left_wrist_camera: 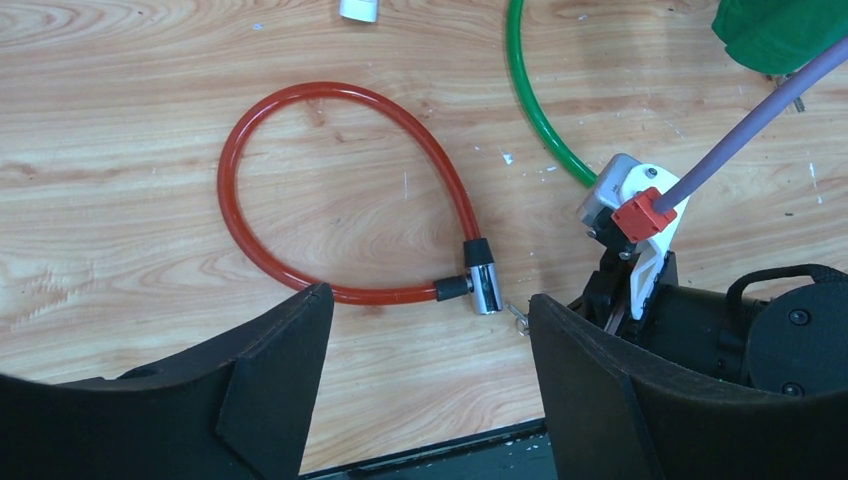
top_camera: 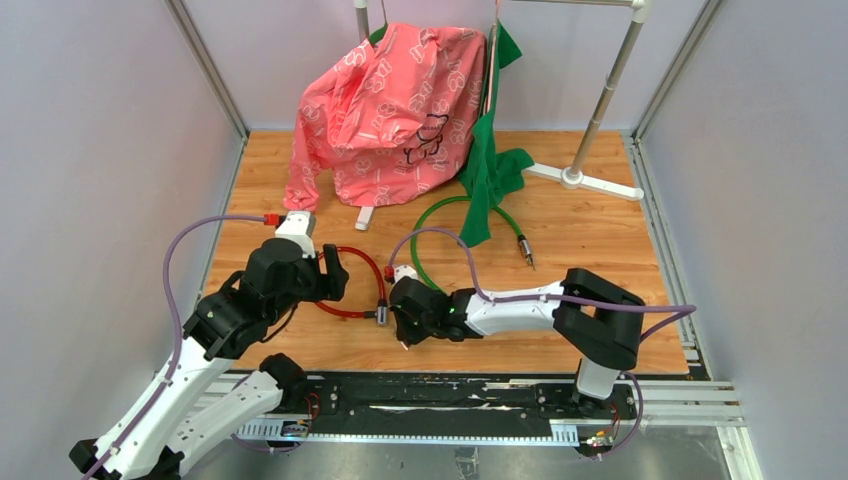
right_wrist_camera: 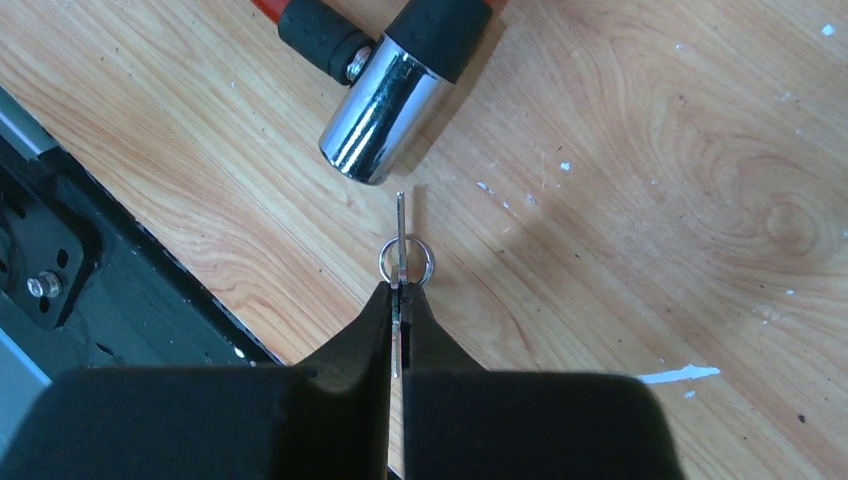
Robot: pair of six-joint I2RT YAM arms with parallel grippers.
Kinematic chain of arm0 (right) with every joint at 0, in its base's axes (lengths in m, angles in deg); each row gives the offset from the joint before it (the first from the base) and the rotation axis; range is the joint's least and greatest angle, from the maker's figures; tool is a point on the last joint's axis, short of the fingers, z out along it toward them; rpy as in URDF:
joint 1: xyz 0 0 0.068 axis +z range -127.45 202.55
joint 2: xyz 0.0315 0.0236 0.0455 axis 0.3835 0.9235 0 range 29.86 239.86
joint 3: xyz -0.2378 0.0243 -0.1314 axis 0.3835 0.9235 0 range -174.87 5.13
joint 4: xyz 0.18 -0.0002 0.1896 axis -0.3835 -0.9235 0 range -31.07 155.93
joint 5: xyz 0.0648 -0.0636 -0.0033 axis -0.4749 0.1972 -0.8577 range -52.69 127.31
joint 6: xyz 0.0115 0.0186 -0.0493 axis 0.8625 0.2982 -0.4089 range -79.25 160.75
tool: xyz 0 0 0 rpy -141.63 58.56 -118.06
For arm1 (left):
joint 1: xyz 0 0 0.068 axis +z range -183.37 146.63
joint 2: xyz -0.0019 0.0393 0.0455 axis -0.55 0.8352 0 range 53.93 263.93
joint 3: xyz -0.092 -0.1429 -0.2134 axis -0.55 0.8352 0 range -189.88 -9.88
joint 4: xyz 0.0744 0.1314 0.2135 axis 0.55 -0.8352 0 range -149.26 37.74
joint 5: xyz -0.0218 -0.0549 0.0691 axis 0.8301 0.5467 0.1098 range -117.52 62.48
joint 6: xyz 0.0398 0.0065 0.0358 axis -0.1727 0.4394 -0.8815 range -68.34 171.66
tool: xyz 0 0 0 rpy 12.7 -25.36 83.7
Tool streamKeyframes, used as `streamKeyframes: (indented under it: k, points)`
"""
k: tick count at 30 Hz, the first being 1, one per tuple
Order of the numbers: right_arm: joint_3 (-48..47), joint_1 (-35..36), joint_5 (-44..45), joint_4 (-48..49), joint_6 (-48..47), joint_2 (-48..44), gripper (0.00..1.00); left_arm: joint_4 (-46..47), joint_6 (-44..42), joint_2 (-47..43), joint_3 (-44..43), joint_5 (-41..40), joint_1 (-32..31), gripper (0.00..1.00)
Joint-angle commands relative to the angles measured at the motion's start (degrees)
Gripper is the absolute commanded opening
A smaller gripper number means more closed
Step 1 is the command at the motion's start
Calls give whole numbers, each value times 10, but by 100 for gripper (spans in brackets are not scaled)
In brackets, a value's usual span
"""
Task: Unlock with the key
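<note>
— Beyond the left pincer (left_wrist_camera: 430,305), what lies there?
— A red cable (left_wrist_camera: 300,120) loop; its jaws stand wide apart, holding nothing.
— And the right pincer (right_wrist_camera: 398,295)?
— Clamped on the key (right_wrist_camera: 400,235), with the lock barrel (right_wrist_camera: 380,110) just ahead of the key's tip.

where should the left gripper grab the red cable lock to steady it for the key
Take the black collar just behind the chrome lock cylinder, from above, jaws across the cable. It lies flat on the table, and the cylinder's free end must stay clear for the key.
</note>
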Motion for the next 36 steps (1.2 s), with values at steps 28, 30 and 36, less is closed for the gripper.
streamKeyframes:
  k: [28,30,36]
  points:
    - [198,-5,-36,53,-191,-550,0,253,156,28,51,391,2,62]
    - [192,-5,-58,57,-188,-563,0,272,132,30,42,431,0,62]
    - [175,-5,-128,78,-164,-586,0,305,72,45,18,504,-51,60]
